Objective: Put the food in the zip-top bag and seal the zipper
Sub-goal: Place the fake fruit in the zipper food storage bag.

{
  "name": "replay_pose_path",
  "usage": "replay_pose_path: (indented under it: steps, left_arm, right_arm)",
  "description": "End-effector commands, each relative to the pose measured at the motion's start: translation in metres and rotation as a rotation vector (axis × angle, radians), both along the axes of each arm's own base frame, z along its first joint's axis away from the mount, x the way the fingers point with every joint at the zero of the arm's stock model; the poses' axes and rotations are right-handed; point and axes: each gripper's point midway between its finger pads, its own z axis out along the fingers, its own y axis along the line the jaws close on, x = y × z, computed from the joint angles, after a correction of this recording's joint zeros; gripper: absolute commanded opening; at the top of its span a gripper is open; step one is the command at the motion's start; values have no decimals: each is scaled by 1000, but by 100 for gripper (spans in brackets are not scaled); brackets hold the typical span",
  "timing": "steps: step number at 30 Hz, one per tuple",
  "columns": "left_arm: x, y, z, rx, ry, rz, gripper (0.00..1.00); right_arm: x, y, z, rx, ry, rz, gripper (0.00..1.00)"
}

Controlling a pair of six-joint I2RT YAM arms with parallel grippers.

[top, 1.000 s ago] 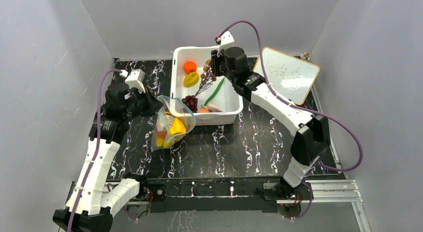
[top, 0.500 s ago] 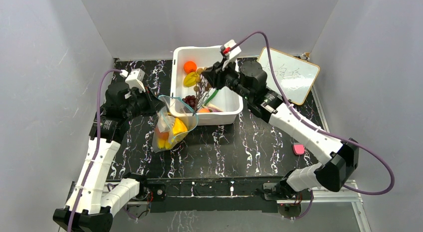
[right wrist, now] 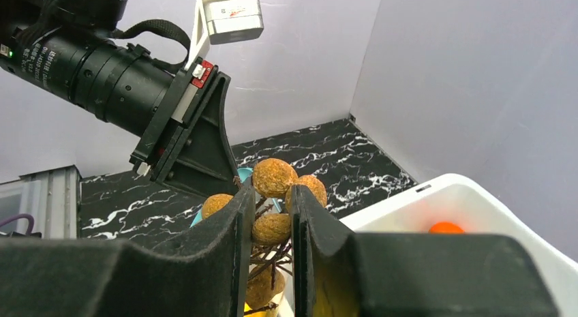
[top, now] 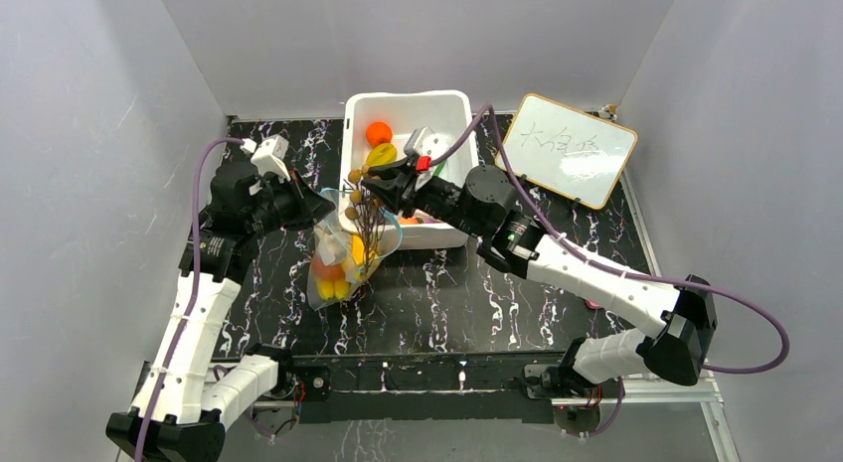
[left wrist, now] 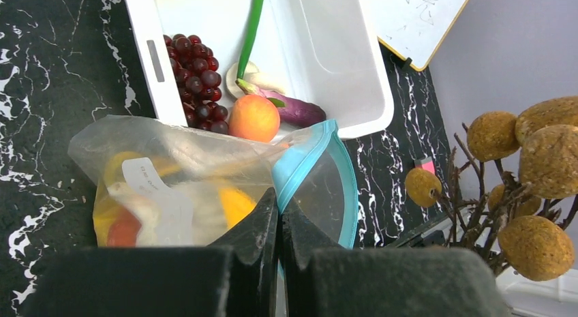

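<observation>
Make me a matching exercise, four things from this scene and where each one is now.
1 dark red grapes
2 brown fruit cluster
3 zip-top bag
4 whiteboard

A held in the right gripper
B rim pinched by the left gripper
C inside the white tub
D outside the tub, to its right

Pairs: 1-C, 2-A, 3-B, 4-D

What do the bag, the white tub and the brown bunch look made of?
Bag: thin clear plastic film, glossy and wrinkled, with a teal strip at the mouth. Tub: rigid white plastic, smooth, molded handle slot. Brown bunch: rough matte tan balls on dark twiggy stems; probably plastic or foam, unclear.
</observation>
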Motion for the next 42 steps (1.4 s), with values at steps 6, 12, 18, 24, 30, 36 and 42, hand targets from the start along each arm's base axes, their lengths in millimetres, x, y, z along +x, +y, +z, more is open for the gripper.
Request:
replay_pose_path:
  steps: [6,12,18,24,30,36,42]
  left_arm:
    - [-10,-12,27,-111,-76,-34,0]
    - [-9,-16,29,-126,-64,-51,0]
    - [-11,-16,24,-121,-63,-52,0]
    - [-12,-18,22,-130,-63,-69,0]
    - [-12,-21,11,-107,-16,-99,0]
    - [-12,-24,17,-139,-21,-99,0]
    - [-12,-26,17,-166,-6,-96,0]
  right_arm:
    - [-2,15,-1,23,-192,-11,3]
    - [-8,14,-18,-7,-268,-20,3]
    - [5,12,-2,-37,-395,-102,3]
    - [6,19,1,-78,-500,-97,3]
    - [16,26,-15,-128,-581,-128,3]
    - [17,31,-22,-90,-610,-131,1]
    - [26,22,-4,-15,-642,-232,0]
